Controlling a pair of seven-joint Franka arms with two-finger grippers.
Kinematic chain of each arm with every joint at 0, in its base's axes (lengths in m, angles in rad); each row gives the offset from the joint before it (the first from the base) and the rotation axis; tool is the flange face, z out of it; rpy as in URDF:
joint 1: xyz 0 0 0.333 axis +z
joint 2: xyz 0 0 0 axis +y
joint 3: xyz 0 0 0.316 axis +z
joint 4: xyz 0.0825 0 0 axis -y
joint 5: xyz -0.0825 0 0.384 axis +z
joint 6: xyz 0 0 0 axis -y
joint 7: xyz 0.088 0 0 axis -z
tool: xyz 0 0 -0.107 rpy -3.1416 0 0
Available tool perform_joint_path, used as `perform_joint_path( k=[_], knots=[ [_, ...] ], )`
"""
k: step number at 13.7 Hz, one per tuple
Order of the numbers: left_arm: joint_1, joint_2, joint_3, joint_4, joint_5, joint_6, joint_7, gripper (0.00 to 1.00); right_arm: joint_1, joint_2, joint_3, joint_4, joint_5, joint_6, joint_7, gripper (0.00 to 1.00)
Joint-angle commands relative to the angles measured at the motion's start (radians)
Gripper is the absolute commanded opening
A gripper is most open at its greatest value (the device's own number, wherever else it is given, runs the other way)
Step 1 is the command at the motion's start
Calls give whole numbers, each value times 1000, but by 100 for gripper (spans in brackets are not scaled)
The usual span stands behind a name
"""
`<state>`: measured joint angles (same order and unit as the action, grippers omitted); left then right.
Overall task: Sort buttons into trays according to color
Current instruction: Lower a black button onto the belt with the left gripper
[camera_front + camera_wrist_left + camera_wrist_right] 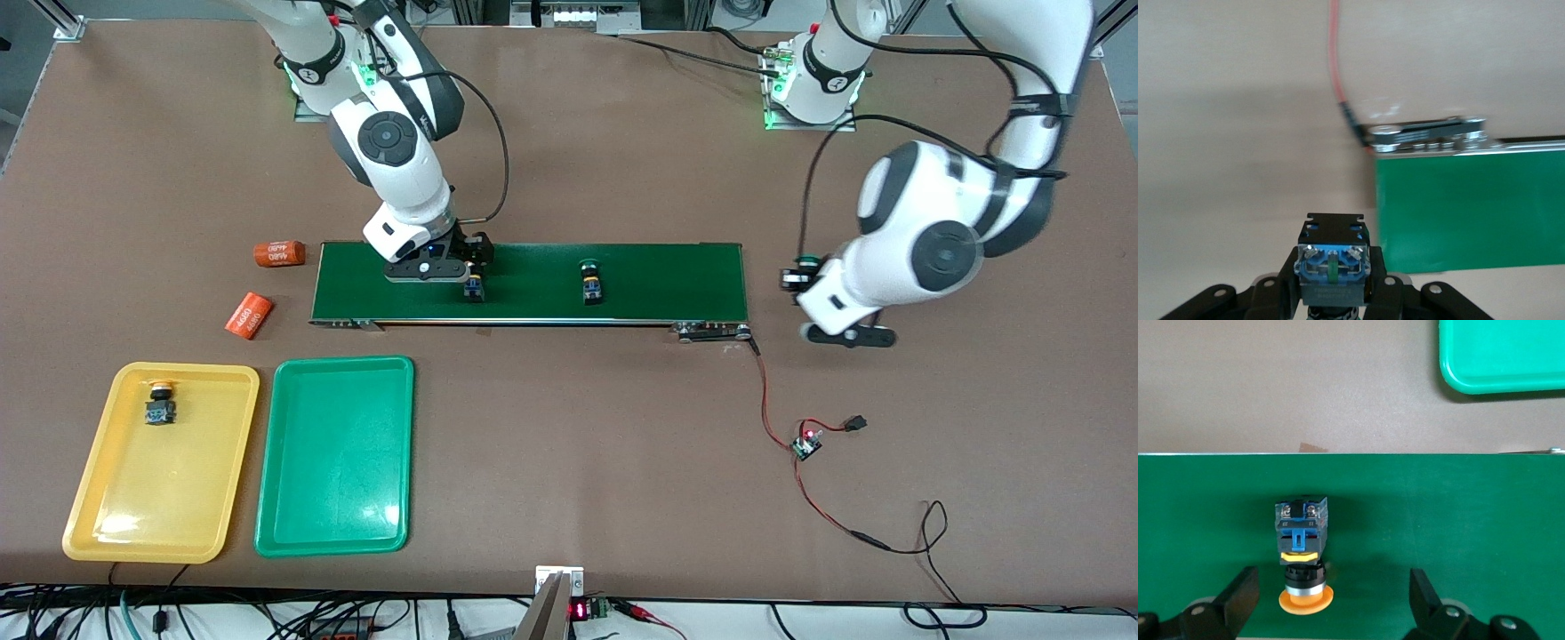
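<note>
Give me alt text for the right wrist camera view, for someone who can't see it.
A yellow-capped button lies on its side on the dark-green conveyor belt, between the open jaws of the right gripper, closer to one jaw than the other. Past the belt's edge is brown table, with a corner of the green tray showing.

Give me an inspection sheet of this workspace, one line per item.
Surface: brown table, green belt on it.
Job's things: yellow-cap button in yellow tray; green tray holds nothing; yellow-cap button and green-cap button on belt.
Clutter: two orange cylinders near belt's right-arm end.
Grippers: right pincer open around belt's yellow-cap button; left pincer shut on another button beside the belt's end.
Cables: red wire and small board.
Surroundings: cords along table's edge.
</note>
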<state>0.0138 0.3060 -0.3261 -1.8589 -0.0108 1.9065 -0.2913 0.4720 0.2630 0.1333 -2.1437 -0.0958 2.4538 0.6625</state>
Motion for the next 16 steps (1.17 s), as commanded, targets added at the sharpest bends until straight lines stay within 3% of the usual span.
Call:
perform_joint_path(
  k=[1, 5, 8, 10, 11, 12, 13, 14, 15, 16],
  knots=[
    [-57, 39, -30, -6, -17, 86, -126, 16, 2, 13, -1, -4, -24, 27, -6, 100],
    [-80, 67, -59, -61, -9, 202, -207, 16, -3, 45, -1, -2, -25, 74, -7, 99],
    [-106, 100, -62, -124, -9, 346, -253, 16, -12, 58, -8, -2, -25, 90, -69, 70],
    [-109, 111, -74, -132, -8, 367, -266, 17, -35, 62, -14, -2, -25, 90, -125, 61],
    [-110, 119, -76, -134, -8, 368, -267, 18, -39, 64, -26, -2, -25, 90, -147, 51],
    [-110, 122, -76, -137, -8, 368, -275, 27, -39, 64, -29, -2, -25, 90, -156, 41],
    [-110, 122, -76, -137, -8, 364, -278, 56, -41, 64, -35, -2, -25, 90, -158, 27],
    [-110, 122, -76, -137, -8, 361, -279, 100, -41, 64, -43, -1, -25, 90, -158, 13],
    [-109, 116, -76, -134, -8, 356, -278, 100, -41, 64, -44, 1, -24, 88, -158, 0],
    [-109, 113, -77, -131, -8, 355, -278, 100, -41, 61, -46, 5, -22, 87, -156, 0]
  ],
)
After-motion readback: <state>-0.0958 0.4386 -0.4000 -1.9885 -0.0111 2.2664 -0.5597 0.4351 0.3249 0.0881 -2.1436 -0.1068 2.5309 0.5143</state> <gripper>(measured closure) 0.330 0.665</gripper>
